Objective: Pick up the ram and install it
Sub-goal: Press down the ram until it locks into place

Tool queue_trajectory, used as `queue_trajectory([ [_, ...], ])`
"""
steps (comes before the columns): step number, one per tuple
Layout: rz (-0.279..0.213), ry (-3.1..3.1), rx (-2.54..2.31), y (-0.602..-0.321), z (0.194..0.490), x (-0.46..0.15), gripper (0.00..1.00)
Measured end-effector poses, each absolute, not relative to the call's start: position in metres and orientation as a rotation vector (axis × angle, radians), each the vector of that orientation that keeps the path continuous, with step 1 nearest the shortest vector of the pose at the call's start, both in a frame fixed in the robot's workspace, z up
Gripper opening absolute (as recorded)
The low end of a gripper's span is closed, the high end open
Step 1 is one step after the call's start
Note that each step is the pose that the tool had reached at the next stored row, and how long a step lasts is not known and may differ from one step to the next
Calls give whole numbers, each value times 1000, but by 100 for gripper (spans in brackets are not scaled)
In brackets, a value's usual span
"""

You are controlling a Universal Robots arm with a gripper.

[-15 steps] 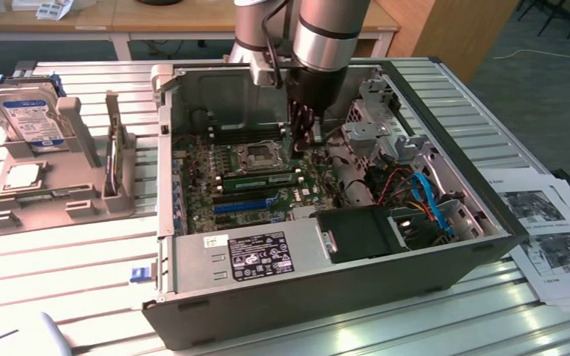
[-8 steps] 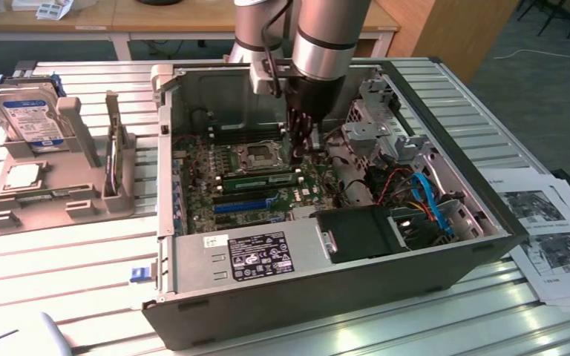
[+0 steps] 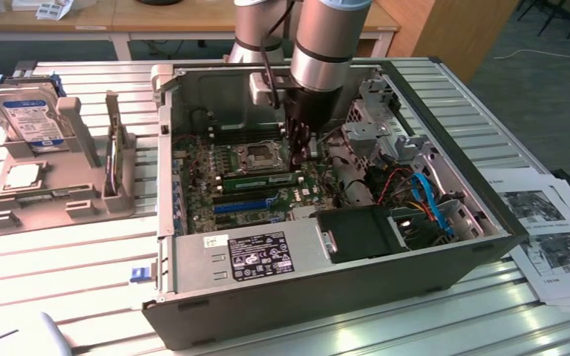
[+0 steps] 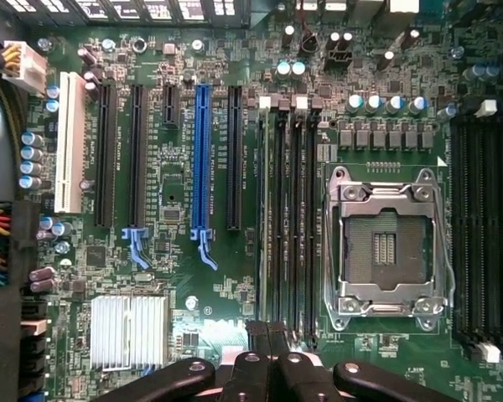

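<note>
Ram [image 3: 260, 180] sits flat along the motherboard [image 3: 228, 159] inside the open computer case [image 3: 315, 293], a thin green stick lying in the memory slots just in front of the processor socket [image 3: 262, 154] as the exterior view has it. And the arm [image 3: 325, 44] is right there, reaching straight down into the case, with the gripper [image 3: 298, 152] hanging low over the board, just at the socket's edge and near the end of that stick on the exterior view's right. Whether a fingertip actually touches the stick, I cannot tell from this angle.

Over to the wrist view: the gripper [image 4: 267, 328] shows its dark fingers [image 4: 257, 335] pressed together, no gap between them, nothing clamped in there. The tips hover right over the bank of black memory slots [image 4: 287, 209] beside the silver-framed processor socket [image 4: 384, 243]; one slot there appears filled. The long blue slot [image 4: 203, 159] lies a few rails away.

Outside the case, on the slatted table [image 3: 67, 267], a grey holder [image 3: 53, 174] stands on the exterior view's left with a hard drive [image 3: 30, 115] propped in it. Printed sheets [image 3: 552, 245] lie on the exterior view's right.
</note>
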State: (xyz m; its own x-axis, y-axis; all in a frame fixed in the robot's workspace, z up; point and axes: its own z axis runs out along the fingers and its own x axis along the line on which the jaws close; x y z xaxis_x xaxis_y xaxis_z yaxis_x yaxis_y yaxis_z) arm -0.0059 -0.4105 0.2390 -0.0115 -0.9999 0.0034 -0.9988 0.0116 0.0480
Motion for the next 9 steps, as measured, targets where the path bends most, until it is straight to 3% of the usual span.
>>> queue_trajectory([
  [9,-49,-2208,2183,-411,235,-3,10],
])
